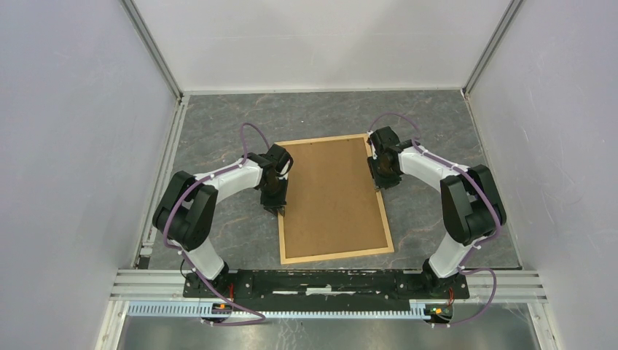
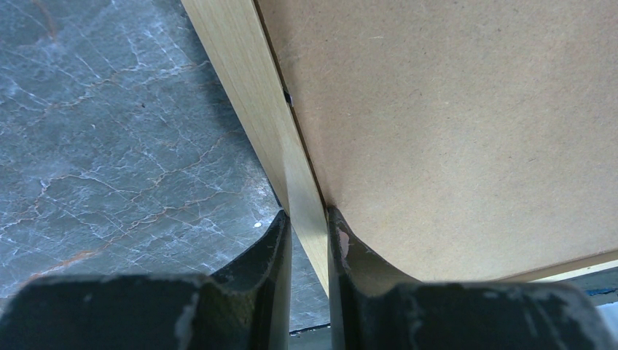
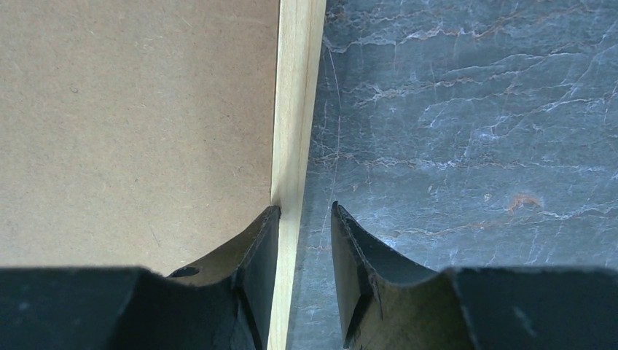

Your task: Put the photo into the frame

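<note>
Frame (image 1: 337, 255) lies flat mid-picture on the counter (image 1: 218, 124), long axis running top to bottom, brown board (image 1: 331, 193) filling it; no photo shows. Left tool (image 2: 310, 215) pinches the left rail. Right tool (image 3: 304, 208) straddles the right rail unclamped, its outer finger (image 3: 357, 255) clear of the wood.

Dark grey marble-pattern tabletop (image 1: 218, 117); pale plain walls (image 1: 73, 109) on three sides; aluminium rail (image 1: 510, 281) along near edge.
</note>
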Action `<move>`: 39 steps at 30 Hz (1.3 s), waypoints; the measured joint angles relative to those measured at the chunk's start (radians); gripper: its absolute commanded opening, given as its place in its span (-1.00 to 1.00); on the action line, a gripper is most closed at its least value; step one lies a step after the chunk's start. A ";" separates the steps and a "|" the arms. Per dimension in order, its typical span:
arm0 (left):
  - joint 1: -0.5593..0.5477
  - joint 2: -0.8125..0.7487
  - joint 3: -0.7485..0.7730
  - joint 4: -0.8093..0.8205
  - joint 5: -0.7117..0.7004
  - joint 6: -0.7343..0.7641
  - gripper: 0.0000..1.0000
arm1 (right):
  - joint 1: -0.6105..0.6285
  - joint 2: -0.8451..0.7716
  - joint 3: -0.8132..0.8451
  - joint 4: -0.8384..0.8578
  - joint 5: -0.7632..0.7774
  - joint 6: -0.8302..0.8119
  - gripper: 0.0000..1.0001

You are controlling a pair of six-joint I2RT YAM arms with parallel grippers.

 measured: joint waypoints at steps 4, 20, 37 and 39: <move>0.000 0.000 0.000 0.000 0.000 0.000 -0.95 | 0.000 -0.002 -0.003 0.004 -0.001 0.000 -0.22; -0.001 0.000 0.000 0.000 -0.002 0.000 -0.95 | 0.000 -0.014 -0.028 0.014 -0.016 0.004 -0.22; -0.002 -0.001 -0.001 0.001 -0.003 0.000 -0.95 | 0.002 0.037 0.000 0.003 -0.025 0.006 -0.20; -0.002 -0.001 -0.001 0.001 -0.003 0.000 -0.95 | 0.000 0.034 0.002 0.001 -0.036 0.002 -0.15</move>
